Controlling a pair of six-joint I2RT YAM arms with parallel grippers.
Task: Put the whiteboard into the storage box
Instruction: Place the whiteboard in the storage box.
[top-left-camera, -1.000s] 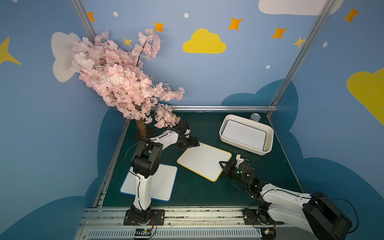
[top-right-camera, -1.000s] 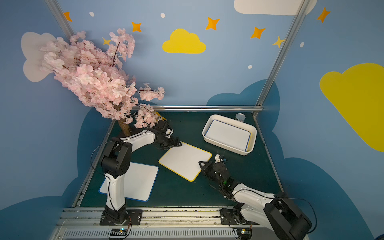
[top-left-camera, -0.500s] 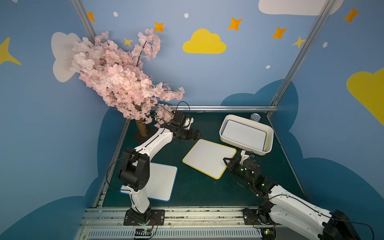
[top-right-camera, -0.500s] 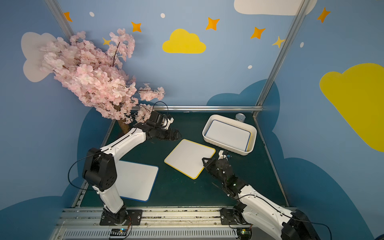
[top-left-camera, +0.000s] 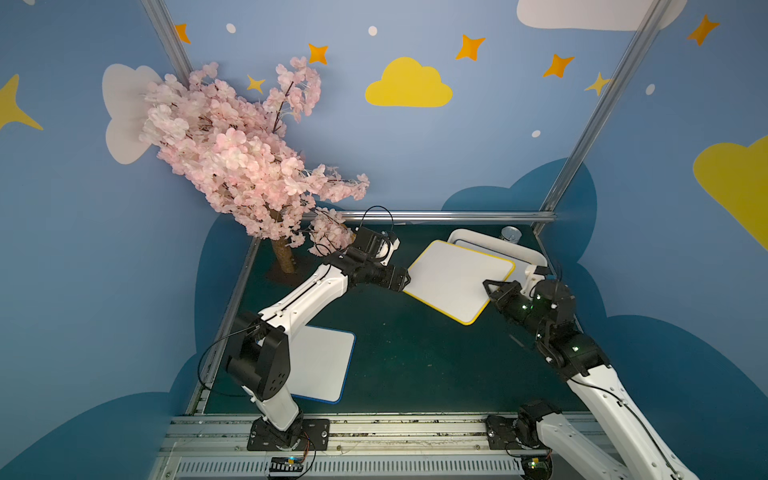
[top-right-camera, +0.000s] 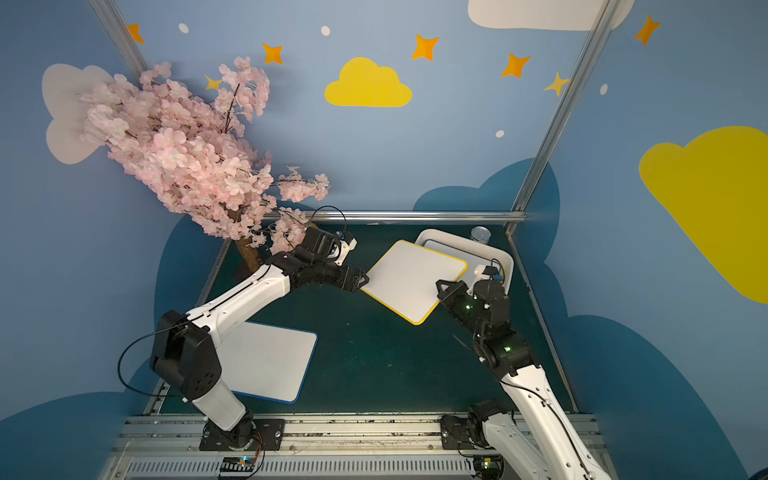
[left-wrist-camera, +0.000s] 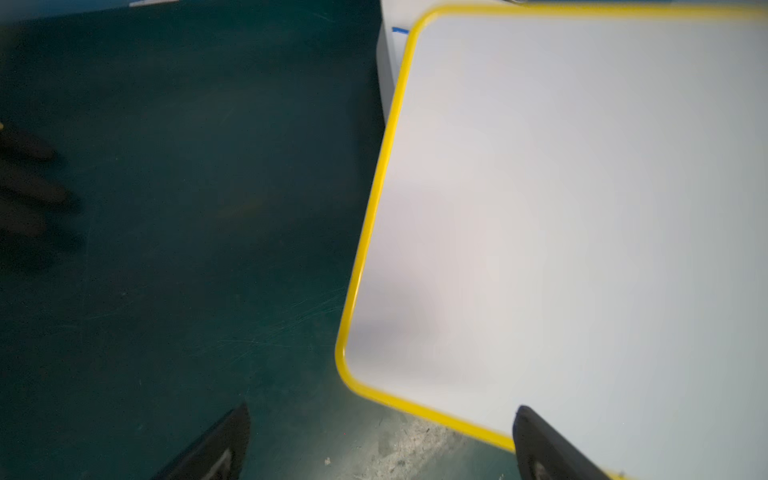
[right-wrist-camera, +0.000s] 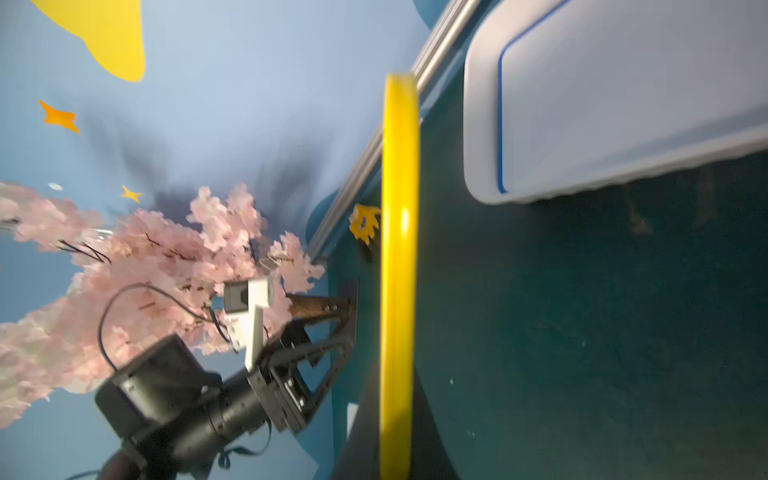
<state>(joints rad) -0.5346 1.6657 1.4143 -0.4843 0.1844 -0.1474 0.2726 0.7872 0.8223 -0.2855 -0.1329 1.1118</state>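
The yellow-framed whiteboard (top-left-camera: 457, 278) (top-right-camera: 411, 282) hangs tilted above the green table, and its far corner overlaps the white storage box (top-left-camera: 528, 253) (top-right-camera: 494, 251). My right gripper (top-left-camera: 490, 289) (top-right-camera: 442, 291) is shut on the board's right edge; in the right wrist view the yellow rim (right-wrist-camera: 399, 249) runs straight between the jaws (right-wrist-camera: 397, 415). My left gripper (top-left-camera: 405, 280) (top-right-camera: 361, 280) (left-wrist-camera: 382, 411) stands open at the board's left edge (left-wrist-camera: 561, 208), holding nothing. A blue-framed board (right-wrist-camera: 623, 83) lies inside the box (right-wrist-camera: 478, 124).
Another blue-framed board (top-left-camera: 320, 361) (top-right-camera: 270, 361) lies flat on the table beside the left arm's base. A small silver can (top-left-camera: 511, 235) (top-right-camera: 481, 235) stands behind the box. A pink blossom tree (top-left-camera: 241, 158) fills the back left corner.
The yellow-framed board has left the table, rising and moving right toward the box in my right gripper. My left arm has stretched out after it, gripper open.
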